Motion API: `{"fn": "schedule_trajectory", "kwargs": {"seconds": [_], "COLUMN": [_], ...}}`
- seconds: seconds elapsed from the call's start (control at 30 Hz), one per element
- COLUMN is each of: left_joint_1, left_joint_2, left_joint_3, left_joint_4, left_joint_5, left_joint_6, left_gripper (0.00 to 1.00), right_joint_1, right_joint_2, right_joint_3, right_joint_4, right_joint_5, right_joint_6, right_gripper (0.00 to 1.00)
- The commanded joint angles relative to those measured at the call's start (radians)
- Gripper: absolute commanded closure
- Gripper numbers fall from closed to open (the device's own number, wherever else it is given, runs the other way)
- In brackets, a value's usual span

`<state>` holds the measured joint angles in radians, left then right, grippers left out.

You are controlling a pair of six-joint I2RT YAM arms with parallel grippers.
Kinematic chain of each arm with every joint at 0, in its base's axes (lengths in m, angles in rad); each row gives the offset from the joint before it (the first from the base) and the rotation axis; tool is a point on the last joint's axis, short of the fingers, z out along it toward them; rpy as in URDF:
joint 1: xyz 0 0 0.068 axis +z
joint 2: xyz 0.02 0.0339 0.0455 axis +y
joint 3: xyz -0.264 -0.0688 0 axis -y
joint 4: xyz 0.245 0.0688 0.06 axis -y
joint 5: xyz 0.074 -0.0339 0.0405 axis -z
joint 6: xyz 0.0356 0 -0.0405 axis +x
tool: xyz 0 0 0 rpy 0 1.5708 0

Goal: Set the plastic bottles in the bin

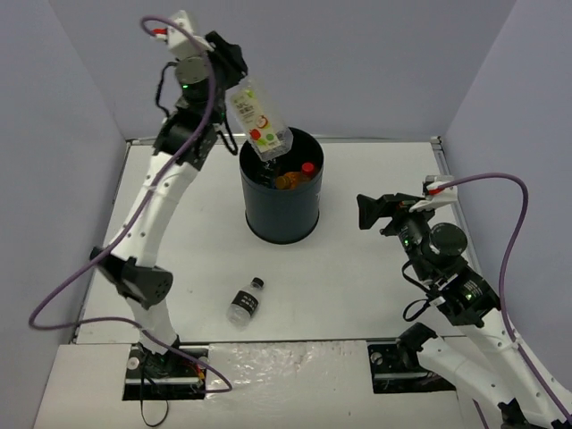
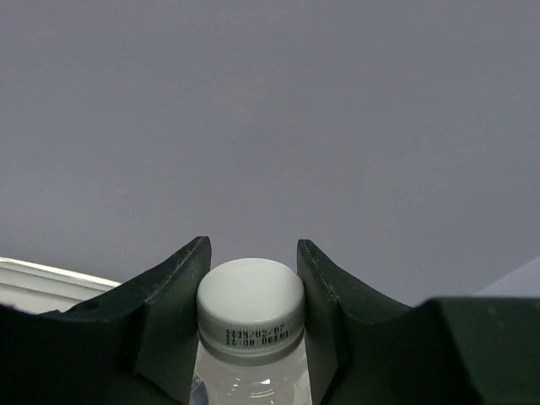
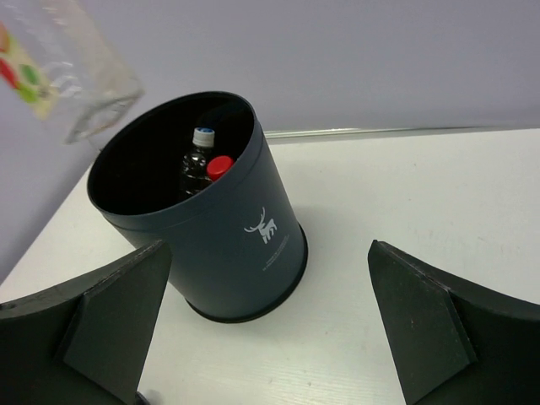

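Up high at the back left, the left gripper [image 1: 234, 80] is clamped on the fruit-label bottle [image 1: 259, 121]. From the left wrist view, both dark fingers [image 2: 169, 287] press against either side of its white cap [image 2: 251, 291], with a printed date code on the cap's skirt. The bottle hangs tilted, cap up toward the gripper and base down. That clear base sits right over the back-left rim of the bin [image 1: 279, 214], not inside it yet.

The bin itself is a tall black cylinder standing upright in the middle of the white table [image 1: 375, 277], with a small white logo on its wall. Look inside from the right wrist: a red-capped bottle [image 3: 219, 166] stands in there, and just beside it a pale-capped bottle [image 3: 202, 137]. From above there is also an orange shape [image 1: 288, 180] in the bin that I can't make out clearly.

One left on the table: a black-capped bottle [image 1: 246, 301] lies on its side in front of the bin, well apart from it, cap pointing toward the bin.

Over on the right, the right gripper [image 1: 362, 212] hovers high, facing the bin from the side. Its jaws are spread wide with nothing between them.
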<state>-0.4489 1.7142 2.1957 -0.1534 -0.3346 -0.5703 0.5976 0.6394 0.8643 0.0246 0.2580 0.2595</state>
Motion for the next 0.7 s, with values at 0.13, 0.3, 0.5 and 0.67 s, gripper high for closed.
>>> {"fn": "schedule_trajectory", "kwargs": {"seconds": [0.13,0.3,0.5,0.67], "left_joint_1": [-0.099,-0.126,-0.142,-0.140], "left_joint_2": [0.213,0.164,0.168,0.072], "left_joint_3": [0.132,0.053,0.229,0.225], "left_joint_4": [-0.027,0.014,-0.142,-0.308], "left_joint_5": [-0.083,-0.058,-0.065,-0.139], "left_joint_6": [0.176,0.226,0.274,0.302], "left_gripper": [0.88,0.03,0.03,0.03], "right_joint_1": [0.002,0.002,0.002,0.114], "right_joint_2": [0.065,0.077,0.128,0.300], "right_joint_3": [-0.001,0.001,0.014,0.069], "right_joint_4": [0.052,0.048,0.042,-0.017], "right_joint_5": [0.064,0.016,-0.192,-0.426], "right_joint_6": [-0.049,-0.055,-0.058,-0.063], "right_gripper": [0.00,0.00,0.00,0.00]}}
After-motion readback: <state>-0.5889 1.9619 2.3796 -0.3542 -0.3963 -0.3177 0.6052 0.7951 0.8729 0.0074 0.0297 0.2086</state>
